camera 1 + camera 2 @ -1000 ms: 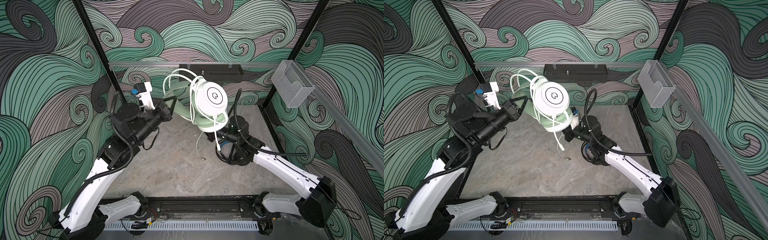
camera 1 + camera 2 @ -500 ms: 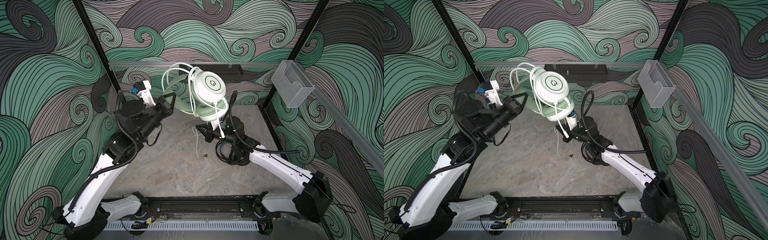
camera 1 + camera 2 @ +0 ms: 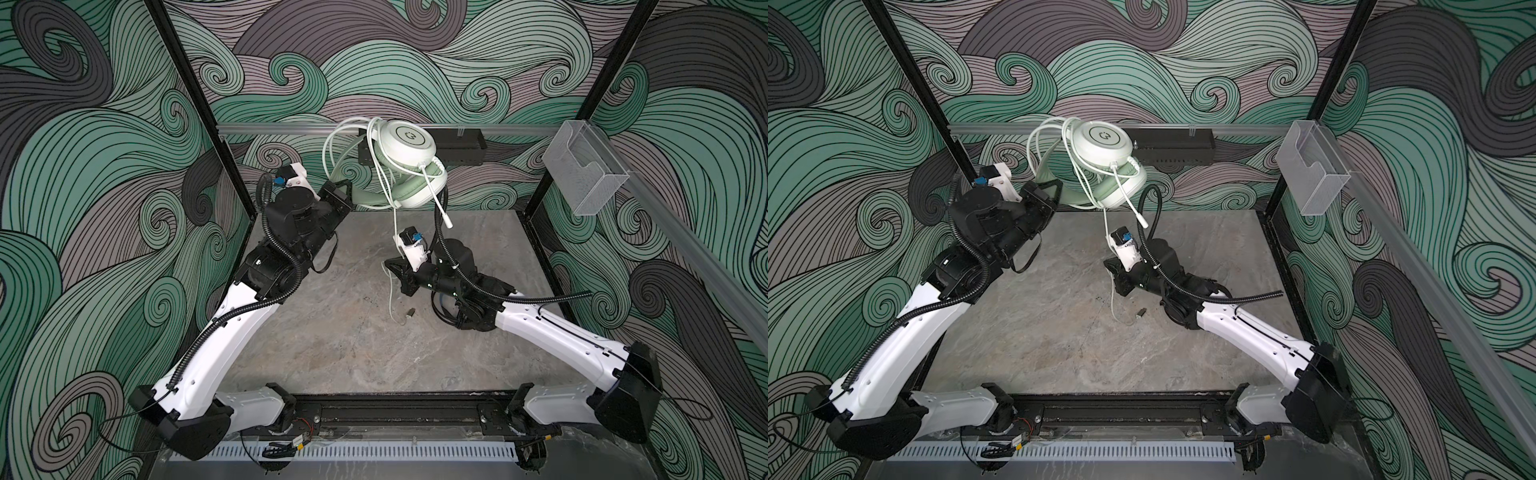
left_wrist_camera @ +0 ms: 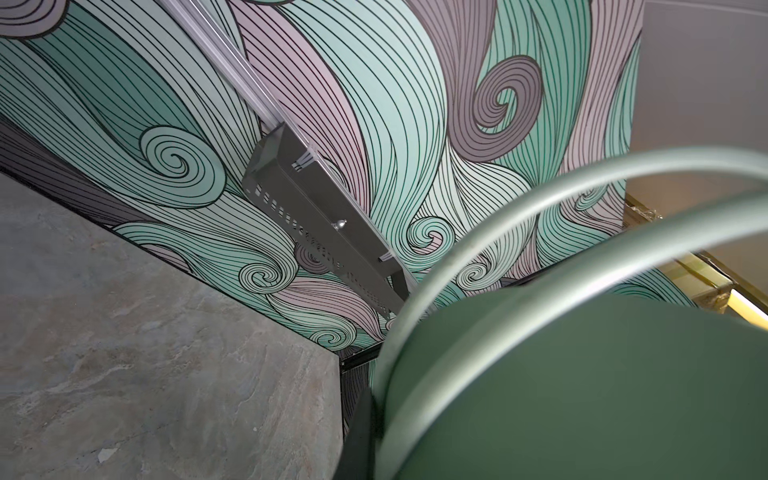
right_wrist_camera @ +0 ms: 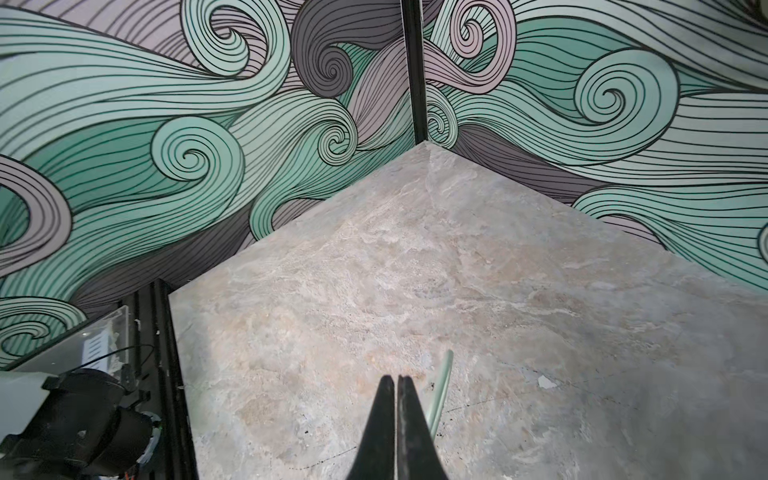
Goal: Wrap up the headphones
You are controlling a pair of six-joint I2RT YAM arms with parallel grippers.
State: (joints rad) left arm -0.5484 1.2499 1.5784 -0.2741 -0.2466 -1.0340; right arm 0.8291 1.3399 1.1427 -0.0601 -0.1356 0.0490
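Headset [image 3: 409, 143], mint-green, is held raised over far edge of table [image 3: 353, 332], headband [image 3: 365, 201] clamped in left gripper [image 3: 347, 194], likely so white cable [image 3: 390, 291] can be wrapped; right gripper [image 5: 397, 380] jaws are pressed together, cable just beside.
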